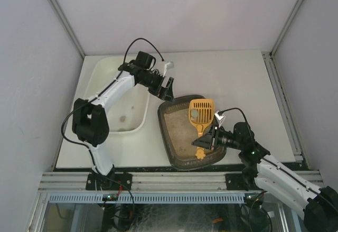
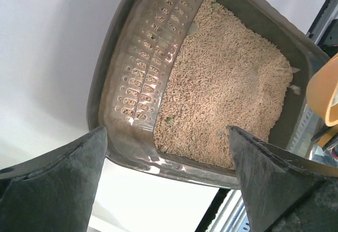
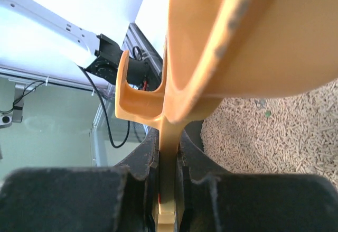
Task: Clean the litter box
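The dark grey-brown litter box with beige litter lies at the table's front centre; it also shows in the left wrist view. My right gripper is shut on the handle of an orange slotted scoop, held above the litter; the scoop fills the right wrist view. My left gripper is open and empty, hovering roughly over the box's far-left corner, well above the rim.
A larger white plastic tub stands left of the litter box under the left arm. The table's front rail runs close to the box. White walls enclose the back and sides.
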